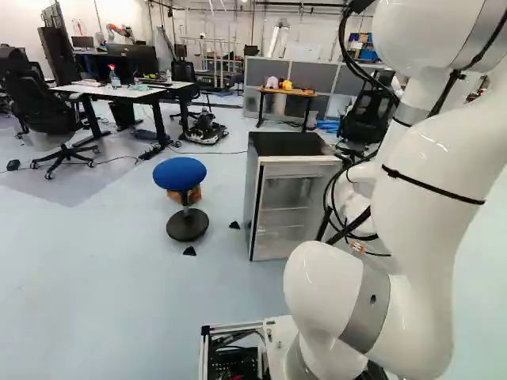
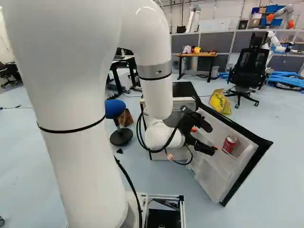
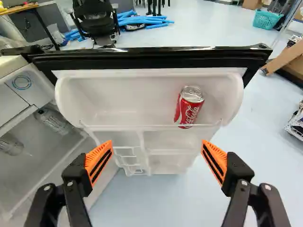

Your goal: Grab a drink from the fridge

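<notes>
At the right of the right base view, the red can (image 2: 229,144) is penned in by the door shelf (image 3: 118,101), at which the empty gripper (image 3: 157,150) is pointed, spread wide, presumably so the can may be straddled.

Red-and-silver drink can (image 3: 189,107), leaning slightly, in fridge door's top bin

The white arm (image 2: 71,142) rises, bends over and drops to the wrist (image 2: 159,135), where the black gripper (image 2: 210,139) points toward the right of the right base view, its jaws spread wide, orange pads (image 3: 99,161) well apart.
</notes>
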`<state>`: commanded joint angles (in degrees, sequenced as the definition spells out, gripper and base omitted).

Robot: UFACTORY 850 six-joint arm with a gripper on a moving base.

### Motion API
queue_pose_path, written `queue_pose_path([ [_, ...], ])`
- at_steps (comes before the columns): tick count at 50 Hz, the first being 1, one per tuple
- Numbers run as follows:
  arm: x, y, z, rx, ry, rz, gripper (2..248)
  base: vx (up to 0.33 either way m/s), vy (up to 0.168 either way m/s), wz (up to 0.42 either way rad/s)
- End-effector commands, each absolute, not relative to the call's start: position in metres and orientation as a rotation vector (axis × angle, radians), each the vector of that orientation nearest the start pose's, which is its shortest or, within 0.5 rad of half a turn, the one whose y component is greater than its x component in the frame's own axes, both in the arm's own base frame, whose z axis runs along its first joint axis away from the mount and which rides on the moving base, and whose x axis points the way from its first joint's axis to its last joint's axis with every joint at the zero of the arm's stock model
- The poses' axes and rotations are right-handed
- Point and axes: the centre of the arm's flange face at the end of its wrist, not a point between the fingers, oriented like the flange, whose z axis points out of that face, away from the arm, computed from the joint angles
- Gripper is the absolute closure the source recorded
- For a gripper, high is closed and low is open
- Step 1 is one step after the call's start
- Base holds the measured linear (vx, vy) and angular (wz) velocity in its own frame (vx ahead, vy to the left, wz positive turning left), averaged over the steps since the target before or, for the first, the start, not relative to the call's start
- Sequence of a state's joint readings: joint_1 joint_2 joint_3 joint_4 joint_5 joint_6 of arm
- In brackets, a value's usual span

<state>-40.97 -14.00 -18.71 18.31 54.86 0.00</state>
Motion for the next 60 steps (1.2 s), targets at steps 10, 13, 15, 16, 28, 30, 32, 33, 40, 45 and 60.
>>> queue_pose_path([
  [10, 0.251, -0.259, 0.284, -2.790, 1.649, -1.624, 3, 0.000, 0.000, 0.000],
  [13, 0.251, -0.262, 0.284, -2.788, 1.656, -1.625, 3, 0.000, 0.000, 0.000],
  [15, 0.250, -0.264, 0.284, -2.787, 1.659, -1.626, 3, 0.000, 0.000, 0.000],
  [16, 0.250, -0.265, 0.284, -2.787, 1.661, -1.627, 3, 0.000, 0.000, 0.000],
  [28, 0.246, -0.276, 0.283, -2.789, 1.661, -1.631, 3, 0.000, 0.000, 0.000],
  [30, 0.246, -0.278, 0.283, -2.790, 1.658, -1.632, 3, 0.000, 0.000, 0.000],
  [32, 0.244, -0.279, 0.283, -2.791, 1.654, -1.633, 3, 0.000, 0.000, 0.000],
  [33, 0.244, -0.280, 0.283, -2.792, 1.653, -1.633, 3, 0.000, 0.000, 0.000],
  [40, 0.241, -0.285, 0.283, -2.797, 1.640, -1.636, 3, 0.000, 0.000, 0.000],
  [45, 0.238, -0.289, 0.283, -2.801, 1.630, -1.638, 3, 0.000, 0.000, 0.000],
  [60, 0.230, -0.301, 0.283, -2.813, 1.599, -1.644, 3, 0.000, 0.000, 0.000],
])
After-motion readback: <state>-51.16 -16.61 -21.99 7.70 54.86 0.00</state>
